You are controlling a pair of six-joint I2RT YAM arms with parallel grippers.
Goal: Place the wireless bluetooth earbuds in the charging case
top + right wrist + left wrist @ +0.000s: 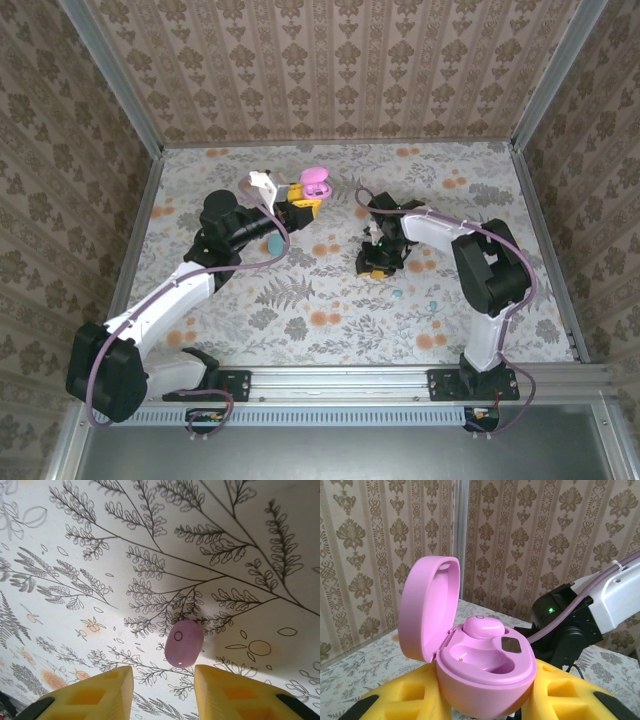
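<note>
My left gripper (304,202) is shut on the pink charging case (317,181), held above the table's far middle. Its lid (427,607) stands open above the yellow fingers (395,697). One pink earbud (483,627) sits in the far socket, and the near socket (487,661) is bare. A second pink earbud (184,643) lies on the flowered cloth. My right gripper (164,691) hangs low over it, open, with the bud just beyond its fingertips (102,690) and a little toward the right one. Nothing is between its fingers.
A mint bud (397,293) and a light blue bud (433,305) lie on the cloth just in front of the right gripper (378,262). A blue case (272,244) lies beside the left arm. Wallpapered walls with metal posts (530,200) close in the table.
</note>
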